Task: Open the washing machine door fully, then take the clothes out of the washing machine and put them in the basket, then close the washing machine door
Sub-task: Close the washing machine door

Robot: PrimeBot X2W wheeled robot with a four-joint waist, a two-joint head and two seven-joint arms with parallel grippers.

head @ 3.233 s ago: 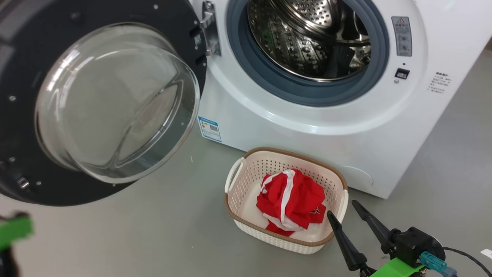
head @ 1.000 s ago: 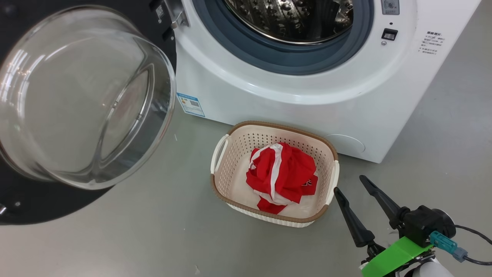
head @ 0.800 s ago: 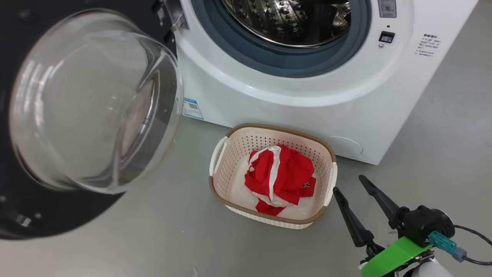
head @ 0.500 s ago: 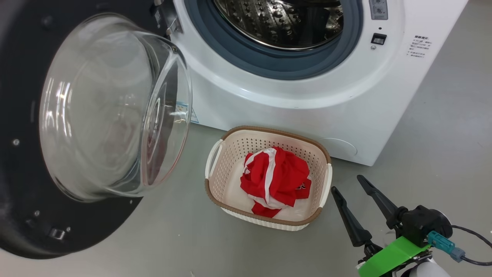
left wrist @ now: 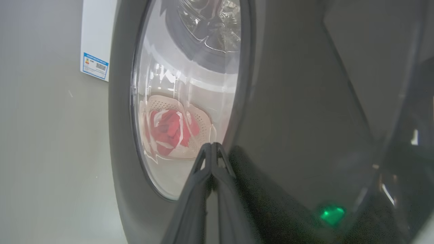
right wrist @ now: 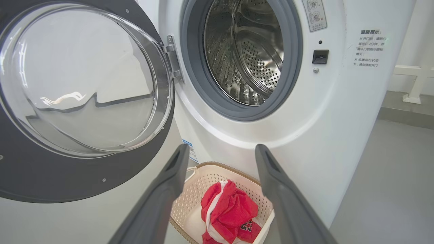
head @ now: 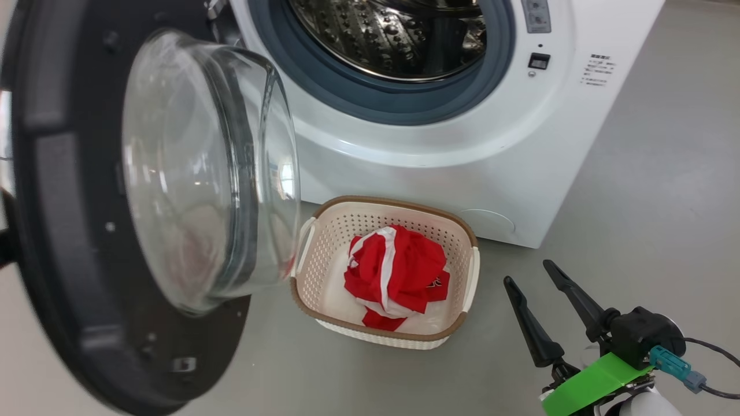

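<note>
The washing machine door (head: 69,242) stands about half open, its glass bowl (head: 202,173) facing the white washing machine (head: 439,150) and its steel drum (head: 381,34). The red and white clothes (head: 396,268) lie in the cream basket (head: 381,203) on the floor before the machine. At the lower right my right gripper (head: 527,271) hangs open beside the basket, holding nothing. In the left wrist view my left gripper (left wrist: 212,145) is shut, its tips lying against the door's (left wrist: 298,101) outer black face. The right wrist view has the right gripper (right wrist: 222,147) open above the clothes (right wrist: 230,210).
Grey floor (head: 636,190) spreads to the right of the machine and in front of the basket. A blue label (left wrist: 95,66) sits on the machine's lower front. A white frame (right wrist: 415,78) stands at the far right behind the machine.
The door has swung from wide open towards the machine, its glass bowl now turned sideways near the basket. The head view has shifted. The right gripper has stayed open.
</note>
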